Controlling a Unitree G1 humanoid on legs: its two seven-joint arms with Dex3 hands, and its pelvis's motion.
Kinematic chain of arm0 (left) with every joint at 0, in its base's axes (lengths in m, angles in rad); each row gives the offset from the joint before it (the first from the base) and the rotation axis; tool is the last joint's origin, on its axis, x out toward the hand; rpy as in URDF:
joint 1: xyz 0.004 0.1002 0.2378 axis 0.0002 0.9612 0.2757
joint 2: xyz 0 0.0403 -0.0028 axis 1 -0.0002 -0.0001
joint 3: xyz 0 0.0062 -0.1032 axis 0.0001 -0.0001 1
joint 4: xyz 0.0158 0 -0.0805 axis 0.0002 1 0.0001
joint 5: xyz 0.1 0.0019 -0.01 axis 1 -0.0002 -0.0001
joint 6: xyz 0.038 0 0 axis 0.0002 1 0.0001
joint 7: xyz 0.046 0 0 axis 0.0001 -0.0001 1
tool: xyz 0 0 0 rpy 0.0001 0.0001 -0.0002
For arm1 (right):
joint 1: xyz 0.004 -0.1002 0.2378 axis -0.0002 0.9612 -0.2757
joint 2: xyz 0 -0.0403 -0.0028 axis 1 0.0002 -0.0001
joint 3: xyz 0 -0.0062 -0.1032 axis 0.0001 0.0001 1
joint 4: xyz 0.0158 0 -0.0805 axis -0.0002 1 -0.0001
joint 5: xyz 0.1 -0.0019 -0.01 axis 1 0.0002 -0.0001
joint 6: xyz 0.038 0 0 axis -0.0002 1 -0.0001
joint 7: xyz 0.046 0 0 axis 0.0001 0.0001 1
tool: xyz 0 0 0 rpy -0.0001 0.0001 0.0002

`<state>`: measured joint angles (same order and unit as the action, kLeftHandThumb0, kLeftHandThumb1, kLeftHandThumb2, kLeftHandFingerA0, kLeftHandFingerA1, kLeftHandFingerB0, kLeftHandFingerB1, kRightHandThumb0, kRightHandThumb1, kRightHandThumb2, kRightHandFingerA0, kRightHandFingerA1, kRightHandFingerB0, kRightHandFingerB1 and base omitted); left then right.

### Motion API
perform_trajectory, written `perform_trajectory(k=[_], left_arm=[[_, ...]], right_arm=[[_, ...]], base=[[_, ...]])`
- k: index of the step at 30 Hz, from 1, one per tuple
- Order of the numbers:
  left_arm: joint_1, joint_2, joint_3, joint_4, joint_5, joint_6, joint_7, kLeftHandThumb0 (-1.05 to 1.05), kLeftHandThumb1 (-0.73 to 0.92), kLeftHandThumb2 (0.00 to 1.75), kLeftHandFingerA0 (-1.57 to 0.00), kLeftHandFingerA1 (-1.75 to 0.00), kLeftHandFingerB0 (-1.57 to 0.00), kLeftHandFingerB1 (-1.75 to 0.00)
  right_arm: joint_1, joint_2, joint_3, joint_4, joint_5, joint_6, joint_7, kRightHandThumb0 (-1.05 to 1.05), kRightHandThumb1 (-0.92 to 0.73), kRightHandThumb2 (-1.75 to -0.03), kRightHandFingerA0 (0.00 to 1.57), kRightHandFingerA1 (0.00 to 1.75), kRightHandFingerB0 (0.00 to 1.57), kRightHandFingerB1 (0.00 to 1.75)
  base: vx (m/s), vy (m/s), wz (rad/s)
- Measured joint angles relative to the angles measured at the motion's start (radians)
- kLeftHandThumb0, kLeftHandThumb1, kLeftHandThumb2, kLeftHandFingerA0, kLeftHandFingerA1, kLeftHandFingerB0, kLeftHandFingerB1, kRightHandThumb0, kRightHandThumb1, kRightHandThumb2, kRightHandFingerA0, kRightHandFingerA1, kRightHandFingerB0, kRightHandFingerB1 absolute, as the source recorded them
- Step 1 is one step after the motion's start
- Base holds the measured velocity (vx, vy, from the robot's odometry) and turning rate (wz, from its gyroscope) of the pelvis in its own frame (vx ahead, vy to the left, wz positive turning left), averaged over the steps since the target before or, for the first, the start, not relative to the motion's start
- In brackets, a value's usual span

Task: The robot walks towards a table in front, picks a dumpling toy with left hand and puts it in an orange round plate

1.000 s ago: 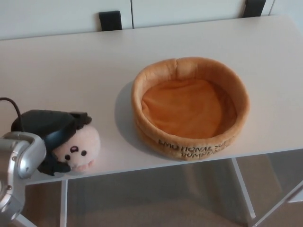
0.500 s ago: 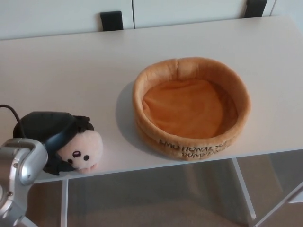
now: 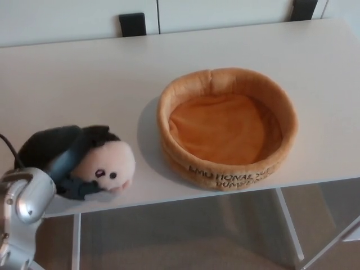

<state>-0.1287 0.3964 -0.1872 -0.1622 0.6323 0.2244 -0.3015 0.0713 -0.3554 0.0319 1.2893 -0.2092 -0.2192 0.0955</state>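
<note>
The dumpling toy (image 3: 109, 166), pale pink with a small face, is at the table's front left. My black left hand (image 3: 59, 157) wraps around it from the left, with fingers over its top and under its front. The toy looks tilted and slightly raised off the table. The orange round plate (image 3: 284, 121), a soft plush bowl with dark lettering on its front wall, sits to the right of the toy and has nothing in it. A gap of bare table separates toy and plate. My right hand does not show.
The white table (image 3: 84, 79) runs across the view, its front edge just below the toy and plate. Two small black fittings show behind the far edge. Table legs and a beige floor show below.
My left hand has closed around the toy and shifted it up and to the right, tilting its face toward the plate. The plate has stayed put.
</note>
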Motion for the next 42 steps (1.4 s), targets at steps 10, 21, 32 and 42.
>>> perform_trajectory(k=[10,21,32,42], left_arm=[[-0.205,-0.080,0.164,-0.209,-0.109,-0.002,0.033,-0.12,0.70,0.61,-1.11,-0.76,-0.88,-0.59],[-0.408,-0.143,0.028,-0.136,-0.095,0.039,0.032,-0.12,0.67,0.60,-1.10,-0.90,-0.93,-0.57],[-0.572,-0.264,-0.219,0.184,0.008,0.039,0.098,-0.17,0.71,0.58,-0.74,-1.75,-0.73,-1.20],[-0.626,-0.311,-0.317,0.336,0.057,0.038,0.125,-0.68,0.34,0.67,-0.06,-0.37,-0.01,-0.16]], right_arm=[[-0.017,-0.001,-0.001,0.007,0.001,-0.002,0.001,-0.33,-0.70,-0.61,0.64,0.41,0.47,0.35],[-0.013,-0.001,-0.001,0.012,0.002,-0.002,0.000,-0.34,-0.68,-0.61,0.62,0.40,0.46,0.35],[-0.016,0.000,0.006,0.003,0.000,-0.003,0.000,-0.34,-0.69,-0.61,0.61,0.40,0.48,0.36],[-0.026,0.000,0.010,0.002,0.001,-0.002,0.005,-0.34,-0.69,-0.61,0.61,0.41,0.47,0.36]], base=[[0.00,0.000,0.00],[0.00,0.000,0.00],[0.00,0.000,0.00],[0.00,0.000,0.00]])
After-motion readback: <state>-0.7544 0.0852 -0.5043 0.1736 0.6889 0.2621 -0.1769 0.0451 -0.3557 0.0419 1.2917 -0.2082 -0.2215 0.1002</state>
